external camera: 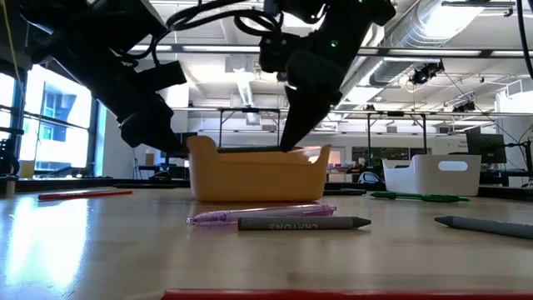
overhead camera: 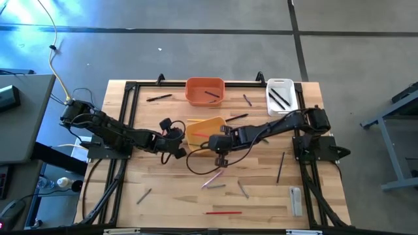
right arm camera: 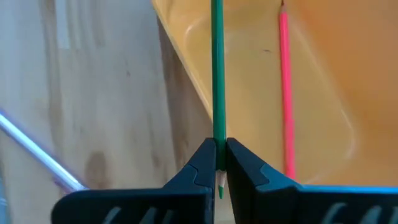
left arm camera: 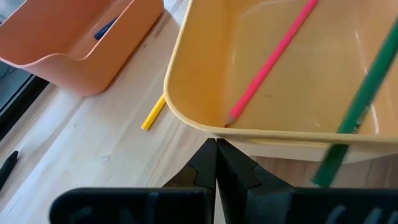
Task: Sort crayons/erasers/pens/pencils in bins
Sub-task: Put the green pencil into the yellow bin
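The yellow bin point(overhead camera: 208, 124) stands mid-table with a pink pencil point(left arm camera: 273, 56) lying in it. Behind it are the orange bin point(overhead camera: 205, 91) and, to the right, the white bin point(overhead camera: 281, 95). My right gripper point(right arm camera: 219, 146) is at the yellow bin's near side, tipped down and shut on a green pencil point(right arm camera: 217, 74). My left gripper point(left arm camera: 216, 144) is shut, its tips right at the yellow bin's left wall point(left arm camera: 205, 121). Crayons, pens and pencils lie scattered on the table, among them a pink pen point(external camera: 262, 215) and a grey crayon point(external camera: 304, 223). My right gripper pinches the green pencil close to its sharpened tip point(right arm camera: 218, 134) between its two fingers. The tip pokes out behind the fingertips. The pencil runs on ahead in line with the fingers and crosses over the yellow bin's rim point(right arm camera: 186, 68). Its far end is out of frame. My left gripper's shut fingertips stand against the yellow bin's outer wall just under the rim, and I cannot tell whether they touch it.
A yellow stick point(left arm camera: 153, 112) lies on the table between the orange and yellow bins. A red pencil point(overhead camera: 223, 212), a white eraser point(overhead camera: 296, 199) and a long black pencil point(overhead camera: 281, 166) lie on the near half. A black frame point(overhead camera: 130, 130) edges the table.
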Robot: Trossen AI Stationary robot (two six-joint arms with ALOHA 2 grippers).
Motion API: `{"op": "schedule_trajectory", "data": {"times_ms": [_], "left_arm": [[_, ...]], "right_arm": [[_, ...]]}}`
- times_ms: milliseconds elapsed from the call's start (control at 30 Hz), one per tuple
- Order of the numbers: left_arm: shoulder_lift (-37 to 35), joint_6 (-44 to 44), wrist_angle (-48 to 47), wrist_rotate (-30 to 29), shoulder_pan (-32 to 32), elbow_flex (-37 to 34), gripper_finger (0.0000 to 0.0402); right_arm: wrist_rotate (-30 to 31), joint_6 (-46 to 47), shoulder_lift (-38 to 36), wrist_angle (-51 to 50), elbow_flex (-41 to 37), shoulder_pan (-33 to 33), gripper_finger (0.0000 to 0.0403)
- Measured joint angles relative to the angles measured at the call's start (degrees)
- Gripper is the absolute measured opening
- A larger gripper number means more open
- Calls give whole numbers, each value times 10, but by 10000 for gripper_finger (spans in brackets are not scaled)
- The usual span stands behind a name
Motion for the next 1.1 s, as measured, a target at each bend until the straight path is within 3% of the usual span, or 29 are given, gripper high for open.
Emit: {"op": "schedule_trajectory", "data": {"times_ms": [333,633,900,1100], "left_arm": [[0,14,0,-5,0,0,0],[0,12,-8,-2,-1,0,0],[0,2,-19,5,-1,0,0],[0,-1,-19,20,-1,0,0]], "right_arm": [[-16,0,0,43,0,14,5],[43,-99,0,-14,0,-41,5],[37,-98,0,-29,0,-81,6],[34,-73,0,-50,0,-85,47]]}}
